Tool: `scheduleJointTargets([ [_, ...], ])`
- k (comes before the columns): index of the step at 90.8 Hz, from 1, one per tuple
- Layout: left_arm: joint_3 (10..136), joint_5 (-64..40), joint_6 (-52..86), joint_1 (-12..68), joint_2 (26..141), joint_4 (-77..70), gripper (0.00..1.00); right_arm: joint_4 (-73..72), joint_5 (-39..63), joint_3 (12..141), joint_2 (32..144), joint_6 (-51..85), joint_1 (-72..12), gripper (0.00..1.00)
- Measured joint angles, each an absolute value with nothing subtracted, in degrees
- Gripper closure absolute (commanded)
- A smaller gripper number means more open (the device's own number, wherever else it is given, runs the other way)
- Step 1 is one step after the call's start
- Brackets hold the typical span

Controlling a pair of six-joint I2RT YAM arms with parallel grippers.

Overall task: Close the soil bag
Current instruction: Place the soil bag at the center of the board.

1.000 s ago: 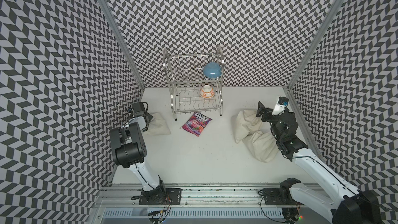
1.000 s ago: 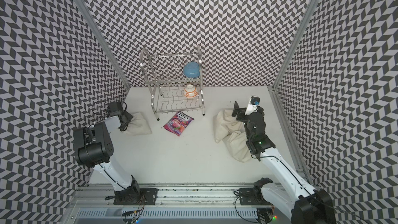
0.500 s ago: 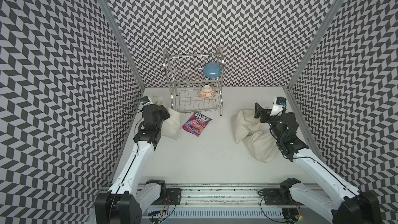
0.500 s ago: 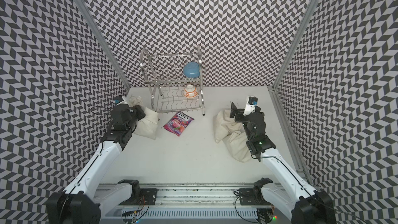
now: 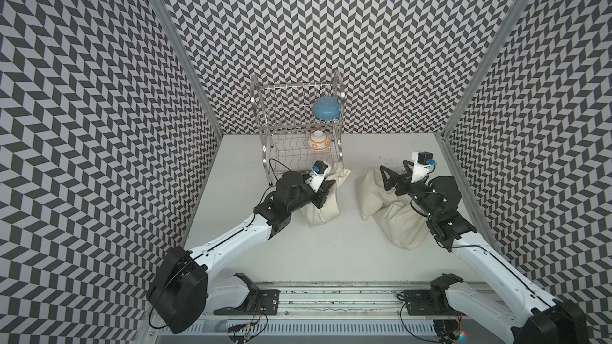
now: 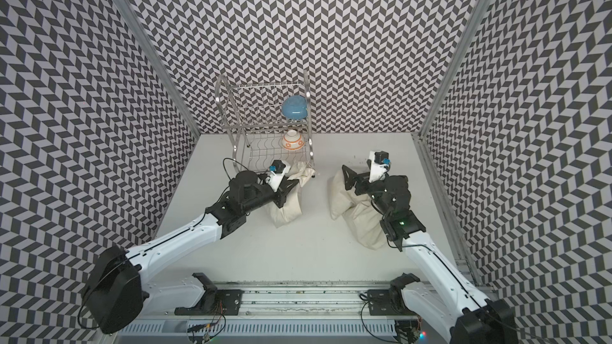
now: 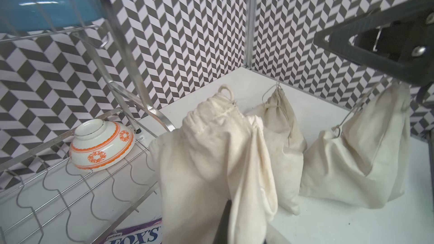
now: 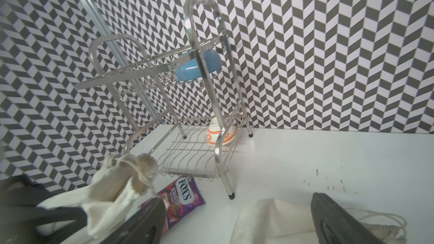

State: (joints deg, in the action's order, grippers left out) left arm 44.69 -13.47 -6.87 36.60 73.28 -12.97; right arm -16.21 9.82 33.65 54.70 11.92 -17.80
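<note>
The left fingers point(image 5: 324, 190) were clenched on the upper cloth of a small cloth bag point(image 5: 323, 215), which I judged to be the soil bag. They held it just in front of the wire rack point(image 5: 264, 157), near the candy pouch point(image 8: 180, 198), and its neck already looked gathered and wound with string. Well apart to the right, two larger bags slumped against each other on the surface point(image 5: 331, 253). One had a tied neck point(image 7: 279, 123); dark specks point(image 8: 328, 181) lay scattered close by the other. Its cord point(image 7: 352, 111) ran up toward the right fingers point(image 5: 386, 175), which stood spread wide over the bag's upper end, gripping nothing; whether the cord was caught on them I could not tell. The step in hand seemed to be bringing the right fingers over to the neck cord of the held bag, with the closing itself not yet begun. The next move would call for pinching the thin cord squarely and drawing it away from the mouth while the bag's body stayed put.
</note>
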Motion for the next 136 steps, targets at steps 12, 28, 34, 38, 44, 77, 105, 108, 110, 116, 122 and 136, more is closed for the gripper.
scheduleJointTargets([
  [12,43.9,-16.2,-15.8,36.4,75.3,-16.5,1.0,-16.1,16.3,31.7,55.3,11.8,-18.1,0.09],
  [28,42.2,-18.9,-25.6,36.3,75.4,-18.7,1.0,-16.7,21.3,32.1,59.5,8.8,-20.2,0.18],
  [34,41.7,-19.0,-28.6,36.3,75.4,-18.8,1.0,-16.8,22.6,32.1,61.0,7.0,-21.1,0.2],
  [38,41.3,-19.0,-30.2,36.3,75.3,-18.9,1.0,-16.7,23.1,32.2,61.8,5.9,-21.9,0.21],
  [44,40.4,-19.0,-32.1,36.3,75.2,-18.8,1.0,-16.7,23.5,32.5,62.7,3.7,-23.4,0.22],
  [77,39.3,-18.9,-38.2,38.1,71.0,-14.7,1.0,-17.4,25.8,38.2,69.1,-6.5,-26.9,0.32],
  [105,39.3,-17.8,-40.5,40.6,67.8,-10.4,1.0,-14.0,32.8,42.0,72.7,-15.6,-26.9,0.43],
  [108,39.3,-17.6,-40.6,40.9,67.8,-9.8,1.0,-13.6,33.7,42.5,72.8,-16.4,-26.9,0.46],
  [110,39.3,-17.6,-40.7,40.9,67.8,-9.5,1.0,-13.3,34.3,42.8,72.9,-16.9,-26.9,0.48],
  [116,39.3,-17.3,-40.9,41.3,67.8,-8.7,1.0,-12.7,35.6,43.5,72.9,-18.2,-26.9,0.57],
  [122,39.3,-16.7,-40.9,41.3,67.8,-8.2,1.0,-12.1,36.4,43.9,72.9,-19.4,-26.9,0.66],
  [136,39.3,-14.7,-40.9,41.3,67.8,-8.1,1.0,-11.2,36.6,43.9,72.9,-20.7,-26.9,0.89],
])
